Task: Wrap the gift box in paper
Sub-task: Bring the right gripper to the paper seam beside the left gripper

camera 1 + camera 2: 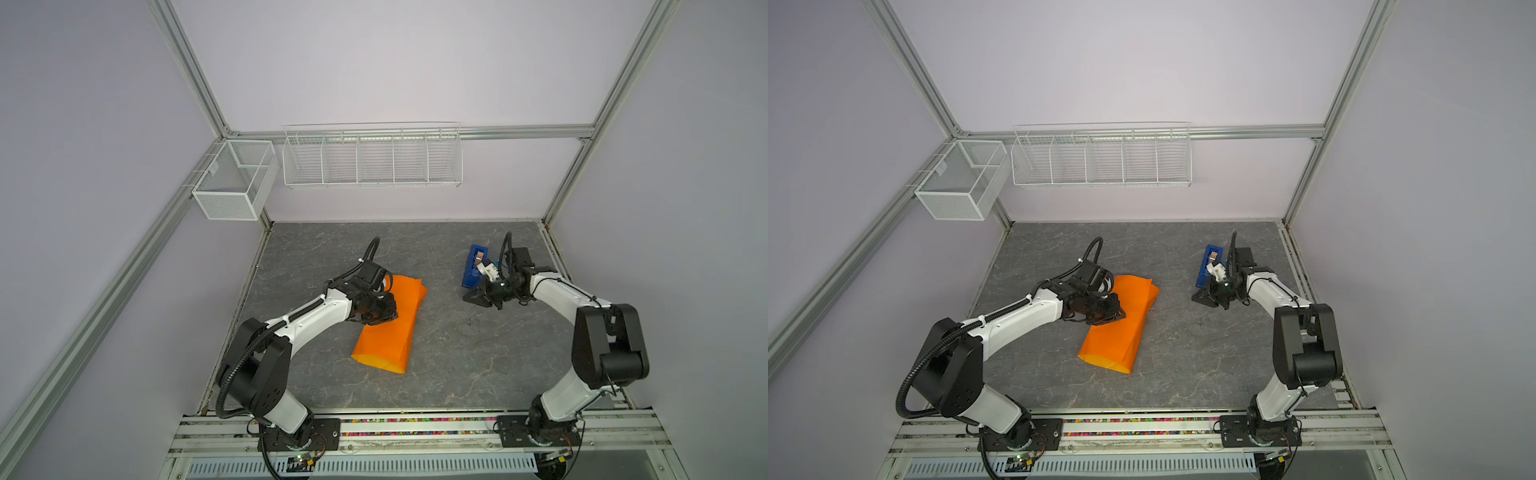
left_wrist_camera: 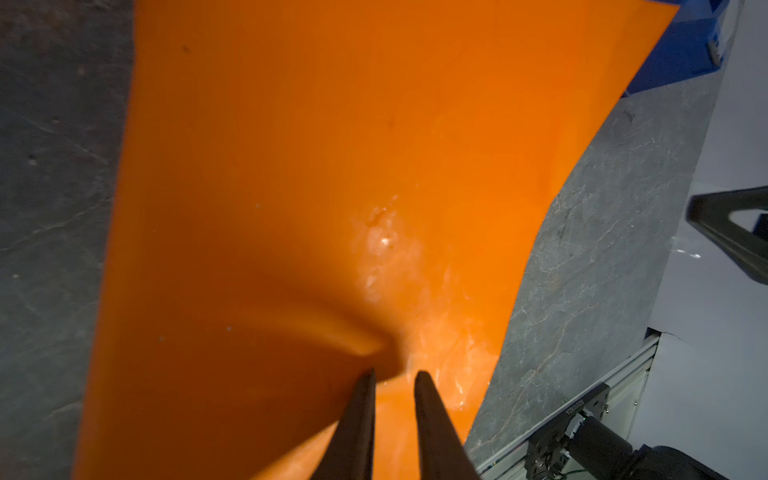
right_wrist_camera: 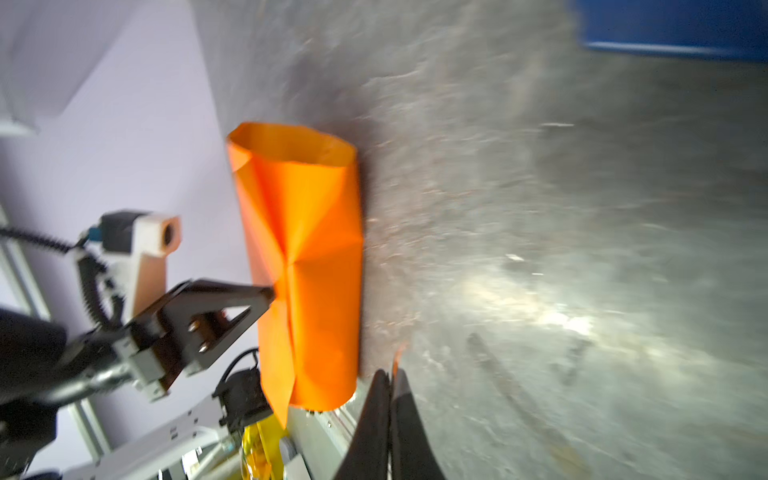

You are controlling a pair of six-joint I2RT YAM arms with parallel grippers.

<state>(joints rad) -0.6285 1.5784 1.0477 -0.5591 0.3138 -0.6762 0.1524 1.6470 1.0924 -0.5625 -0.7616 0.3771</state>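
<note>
Two risks stand out. Nearest the front edge of the surface (image 1: 457,365), the paper (image 1: 390,336) lies as a loose tube with an open mouth. No fastening shows on its seam, so it may spring open if you lift off. Midway along it, the left tool (image 2: 395,374) pushes its tips into the tube's top, jaws a narrow gap apart. You cannot tell whether they nip a fold, and a sideways pull could tear or drag the sheet. The gift box is hidden, presumably inside. Toward the far right corner, the right tool (image 3: 391,374), jaws together, sits beside the tape dispenser (image 1: 469,270), well apart from the paper.
</note>
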